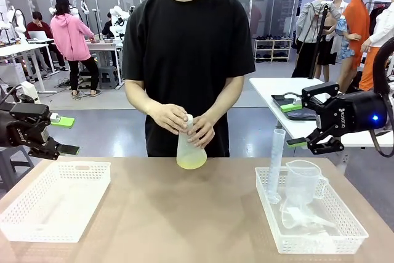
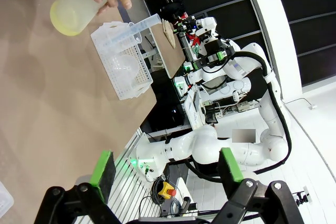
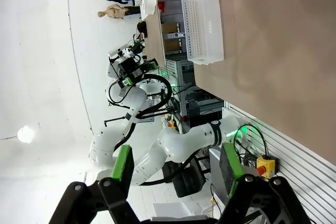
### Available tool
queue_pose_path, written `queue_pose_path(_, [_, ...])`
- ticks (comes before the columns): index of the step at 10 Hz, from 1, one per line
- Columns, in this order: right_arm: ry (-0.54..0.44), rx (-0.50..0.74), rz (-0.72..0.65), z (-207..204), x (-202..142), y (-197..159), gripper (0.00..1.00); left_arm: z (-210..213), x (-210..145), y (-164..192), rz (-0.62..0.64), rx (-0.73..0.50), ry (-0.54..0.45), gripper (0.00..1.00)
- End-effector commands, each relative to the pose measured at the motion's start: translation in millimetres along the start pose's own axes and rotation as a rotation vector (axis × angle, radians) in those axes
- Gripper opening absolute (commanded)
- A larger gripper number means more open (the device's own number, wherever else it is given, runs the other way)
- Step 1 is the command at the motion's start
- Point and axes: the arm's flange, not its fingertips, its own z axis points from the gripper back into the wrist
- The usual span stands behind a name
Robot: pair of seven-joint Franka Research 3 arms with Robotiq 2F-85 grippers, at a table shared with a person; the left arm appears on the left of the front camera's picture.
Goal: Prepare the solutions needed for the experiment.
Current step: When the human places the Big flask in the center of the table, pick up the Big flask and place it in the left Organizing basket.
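Well, the solution [image 1: 191,163] is a shallow pale-yellow layer in the bottom of a frosted conical flask [image 1: 190,147]. It stands at the far middle of the counter [image 1: 184,220], with both of the person's hands [image 1: 167,117] wrapped round its neck and shoulder. I judge it light, with so little liquid inside, and bottom-weighted, so it should ride steady if kept upright. I cannot tell whether the mouth is capped under the hand, so I would treat any tilt as a spill risk. The wall looks like smooth translucent plastic: stiff enough for a pinch, but probably slick against my pads. I would take it across the narrow neck, just where the cone begins to widen and would stop it sliding down; the base looks too broad. My left fingers [image 1: 64,135] stand spread wide and empty near the left basket [image 1: 61,163]. My right fingers [image 1: 296,124] are also apart and empty, up beside the right basket [image 1: 308,247], well apart from the flask.
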Motion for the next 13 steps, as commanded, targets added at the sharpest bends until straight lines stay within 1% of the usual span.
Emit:
queue_pose_path(1, [0.001,0.007,0.003,-0.2,-1.1,2.2,0.83,-1.8,2.0,-0.9,-0.007,-0.028,-0.016,1.00])
queue_pose_path(13, [0.001,0.007,0.003,-0.2,-1.1,2.2,0.83,-1.8,2.0,-0.9,-0.007,-0.028,-0.016,1.00])
